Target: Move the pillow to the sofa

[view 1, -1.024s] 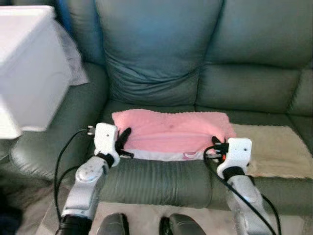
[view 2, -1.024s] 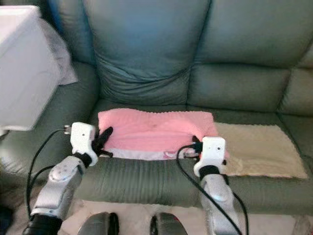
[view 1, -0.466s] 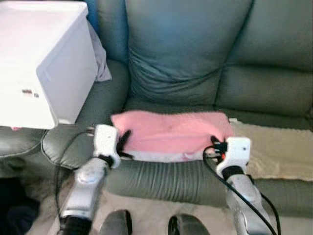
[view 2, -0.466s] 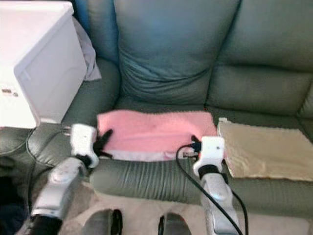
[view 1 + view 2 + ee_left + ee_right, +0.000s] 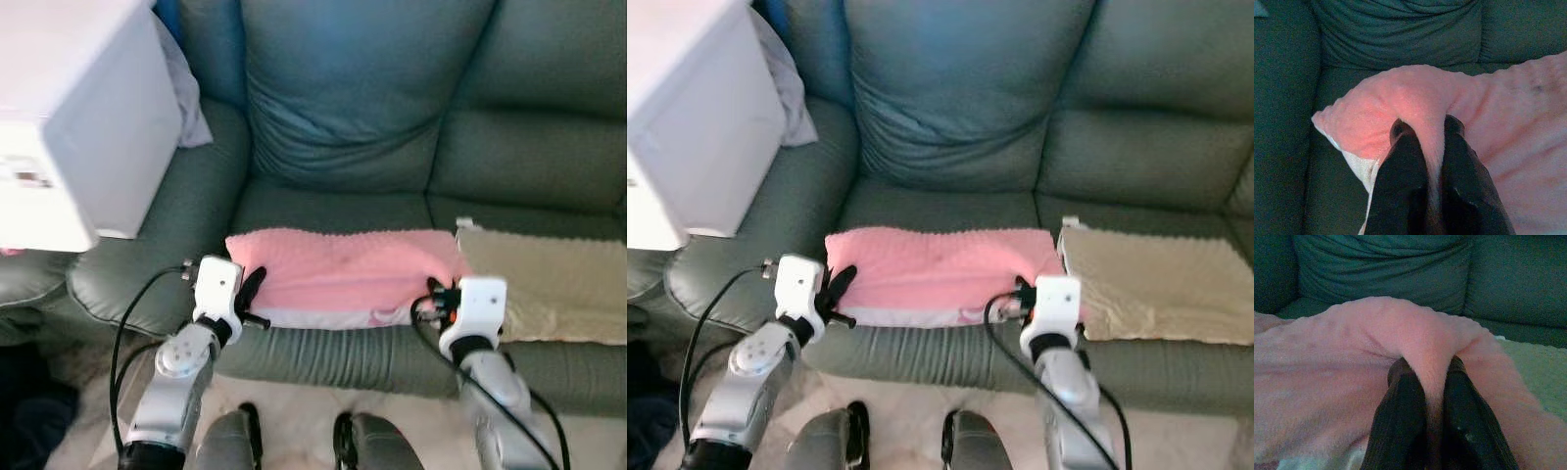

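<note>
A flat pink pillow (image 5: 343, 274) with a white underside lies across the front of the sofa (image 5: 353, 108) seat, stretched between both arms. At its left end my left gripper (image 5: 251, 294) is shut, pinching a fold of pink fabric (image 5: 1415, 103) between the black fingers (image 5: 1400, 171). My right gripper (image 5: 431, 292) is shut on the pillow's right end, and the fingers (image 5: 1400, 411) squeeze a ridge of pink fabric (image 5: 1420, 338). The pillow sits just above the grey-green seat cushion's front edge.
A beige cloth (image 5: 549, 284) covers the seat to the right of the pillow. A white box (image 5: 69, 117) stands on the left armrest, with pale fabric (image 5: 186, 98) behind it. My feet (image 5: 294, 441) are on light floor before the sofa.
The camera has shifted, so the whole scene sits differently. Both grippers keep their hold on the pillow, which now lies a bit lower and nearer the seat's front edge.
</note>
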`<state>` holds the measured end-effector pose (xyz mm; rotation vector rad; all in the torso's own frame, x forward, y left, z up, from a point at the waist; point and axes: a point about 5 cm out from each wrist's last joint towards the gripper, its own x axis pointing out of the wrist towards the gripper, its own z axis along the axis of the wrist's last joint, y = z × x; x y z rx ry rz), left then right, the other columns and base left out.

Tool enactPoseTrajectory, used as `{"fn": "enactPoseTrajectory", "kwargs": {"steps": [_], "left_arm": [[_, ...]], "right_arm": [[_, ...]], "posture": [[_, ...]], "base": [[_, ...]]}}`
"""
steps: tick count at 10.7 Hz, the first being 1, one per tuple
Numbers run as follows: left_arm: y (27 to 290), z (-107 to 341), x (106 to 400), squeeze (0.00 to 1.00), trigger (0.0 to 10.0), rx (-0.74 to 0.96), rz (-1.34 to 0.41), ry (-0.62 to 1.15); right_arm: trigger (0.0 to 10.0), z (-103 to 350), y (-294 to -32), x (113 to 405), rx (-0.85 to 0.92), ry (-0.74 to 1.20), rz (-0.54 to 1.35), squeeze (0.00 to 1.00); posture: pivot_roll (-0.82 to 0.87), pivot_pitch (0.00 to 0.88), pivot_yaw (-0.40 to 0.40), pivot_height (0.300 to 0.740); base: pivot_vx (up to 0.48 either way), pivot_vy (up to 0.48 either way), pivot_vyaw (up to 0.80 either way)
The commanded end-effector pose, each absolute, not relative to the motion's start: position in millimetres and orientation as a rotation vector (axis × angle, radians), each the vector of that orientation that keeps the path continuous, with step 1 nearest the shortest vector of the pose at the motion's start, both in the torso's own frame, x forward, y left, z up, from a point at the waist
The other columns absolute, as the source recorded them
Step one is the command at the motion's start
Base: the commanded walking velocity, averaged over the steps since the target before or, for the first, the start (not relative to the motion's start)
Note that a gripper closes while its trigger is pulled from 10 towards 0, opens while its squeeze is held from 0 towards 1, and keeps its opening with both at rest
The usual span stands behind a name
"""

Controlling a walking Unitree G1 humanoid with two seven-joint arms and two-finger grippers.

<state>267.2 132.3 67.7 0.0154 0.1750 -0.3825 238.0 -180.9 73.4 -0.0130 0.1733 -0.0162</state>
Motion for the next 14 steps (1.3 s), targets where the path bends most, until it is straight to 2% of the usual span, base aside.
{"fn": "enactPoseTrajectory", "kwargs": {"steps": [1, 2, 4, 8, 14], "left_arm": [[140, 71, 272, 0.0, 10.0, 0.06, -0.356, 0.157], [146, 74, 280, 0.0, 10.0, 0.078, -0.35, 0.149], [150, 80, 287, 0.0, 10.0, 0.085, -0.337, 0.133], [143, 73, 276, 0.0, 10.0, 0.093, -0.331, 0.137], [137, 76, 275, 0.0, 10.0, 0.094, -0.334, 0.099]], "right_arm": [[10.0, 73, -187, 239, -0.007, 0.185, -0.032, 0.0], [10.0, 73, -186, 242, -0.008, 0.193, -0.024, 0.0], [10.0, 77, -187, 246, -0.001, 0.177, -0.019, 0.0], [10.0, 75, -180, 247, 0.029, 0.178, 0.001, 0.0], [10.0, 76, -185, 247, 0.017, 0.169, -0.008, 0.0]], "posture": [[-0.07, 0.265, -0.03, 0.74], [-0.06, 0.281, -0.024, 0.74], [-0.06, 0.287, -0.021, 0.71], [-0.05, 0.293, -0.024, 0.635], [-0.05, 0.286, -0.026, 0.635]], "base": [[0.0, 0.0, 0.0], [0.0, 0.0, 0.0], [0.0, 0.0, 0.0], [0.0, 0.0, 0.0], [0.0, 0.0, 0.0]]}}
